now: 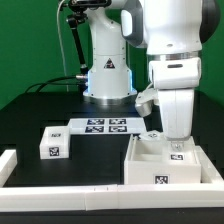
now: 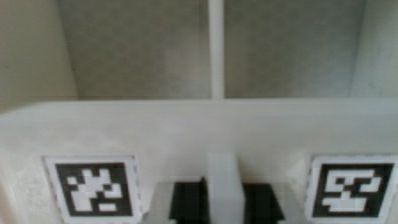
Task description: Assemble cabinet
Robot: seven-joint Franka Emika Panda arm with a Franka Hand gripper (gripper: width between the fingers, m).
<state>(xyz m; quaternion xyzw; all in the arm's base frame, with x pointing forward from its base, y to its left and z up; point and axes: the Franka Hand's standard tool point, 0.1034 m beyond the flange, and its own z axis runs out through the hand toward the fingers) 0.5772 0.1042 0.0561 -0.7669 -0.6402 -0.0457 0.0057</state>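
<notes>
Now the cabinet (image 1: 165, 170) is seen on the exterior view's right, near the front of the black table (image 1: 40, 112). Its open side is turned up so that the hollow inside can be reached. It is set close to the white rails (image 1: 60, 190), most likely so that it cannot slide away when it is pushed. The gripper (image 1: 178, 142) is held straight down on the thin handle of a white part set inside the cabinet. In the wrist view two dark fingers (image 2: 187, 203) are seen, one on each side of a thin white handle. No gap can be made out, so the handle seems to be pinched between them. That picture is blurry, so this is only a best guess. The handle is probably gripped to set the inner part into the box. Two tags (image 2: 93, 187) are seen on the inner part's white face beside the fingers. A small white block (image 1: 55, 143) lies well apart on the exterior view's left and is likely a part to be fitted later. The marker board (image 1: 105, 125) lies flat behind it and is touched by nothing.
</notes>
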